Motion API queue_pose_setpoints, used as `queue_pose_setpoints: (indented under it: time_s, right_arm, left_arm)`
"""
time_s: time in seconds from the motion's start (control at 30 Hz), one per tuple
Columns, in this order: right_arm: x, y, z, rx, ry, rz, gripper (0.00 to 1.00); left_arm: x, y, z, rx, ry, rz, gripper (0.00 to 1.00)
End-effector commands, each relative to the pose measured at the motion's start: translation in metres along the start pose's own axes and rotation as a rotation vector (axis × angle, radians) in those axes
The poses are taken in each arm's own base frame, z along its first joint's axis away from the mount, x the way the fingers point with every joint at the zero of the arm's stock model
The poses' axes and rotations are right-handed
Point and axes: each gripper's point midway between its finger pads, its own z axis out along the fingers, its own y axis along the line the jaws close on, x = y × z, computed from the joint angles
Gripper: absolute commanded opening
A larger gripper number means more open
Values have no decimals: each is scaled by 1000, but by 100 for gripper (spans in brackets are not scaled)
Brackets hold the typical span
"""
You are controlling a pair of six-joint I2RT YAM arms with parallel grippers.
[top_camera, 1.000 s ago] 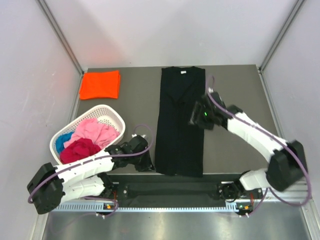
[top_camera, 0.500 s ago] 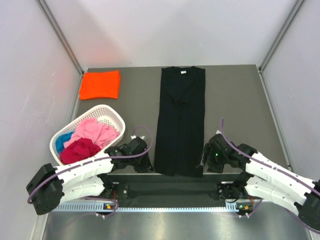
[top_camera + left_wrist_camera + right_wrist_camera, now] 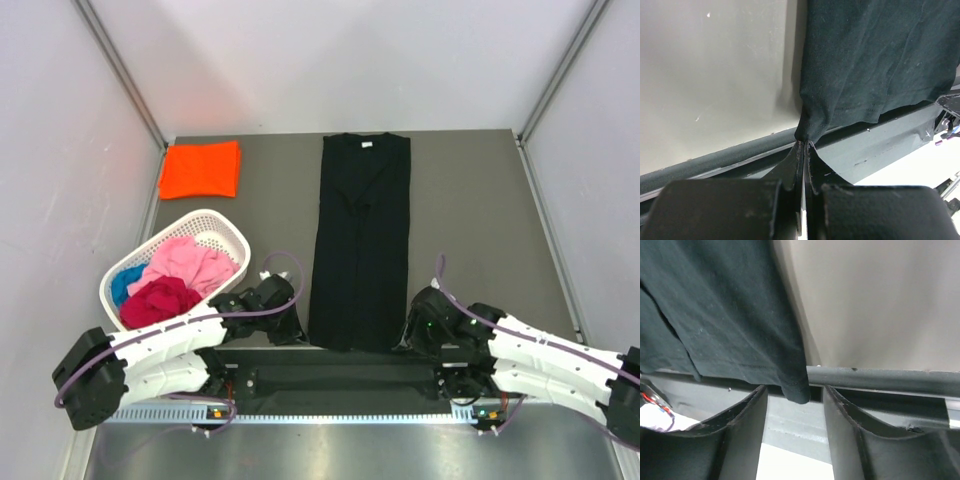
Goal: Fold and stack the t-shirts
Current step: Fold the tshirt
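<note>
- Far to the left of the black t-shirt (image 3: 360, 235), level with its collar, your orange t-shirt (image 3: 200, 169) lies folded flat. It looks like the start of the stack, parked where it won't get in the way of the folding.
- Left of the black t-shirt's lower half stands the basket (image 3: 228, 222). It holds the pink t-shirt (image 3: 190, 262), the magenta t-shirt (image 3: 158, 300) and the blue t-shirt (image 3: 122, 283), all crumpled. These appear to be waiting their turn.
- At the black t-shirt's near left corner, your left gripper (image 3: 803, 145) has its jaws pressed together on the hem. The cloth is bunched to a point where it enters them, so that corner is pinned and ready to lift.
- The black t-shirt itself lies on the table (image 3: 470, 200) as one long narrow strip. Its neck label (image 3: 366, 145) is at the far end and its hem hangs just over the near edge, which leaves both hem corners free to reach from below.
- At the black t-shirt's near right corner, your right gripper (image 3: 792, 390) has its jaws apart at a middling width. The corner hangs between them, with a gap on either side, so nothing is gripped here yet.
- With both corners held, you could probably carry the hem toward the collar evenly. Lifting on the left grip alone would likely skew the fold.
</note>
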Motion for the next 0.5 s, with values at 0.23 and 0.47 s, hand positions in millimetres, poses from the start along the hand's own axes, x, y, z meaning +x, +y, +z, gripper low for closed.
queue_pose_setpoints:
  time_s: [0.23, 0.47]
  right_arm:
    - [0, 0, -7, 40, -84, -33, 0]
    - [8, -10, -18, 4, -89, -1, 0]
  left_arm:
    - [-3, -1, -2, -8, -41, -4, 0]
    - [11, -5, 5, -42, -34, 1, 0]
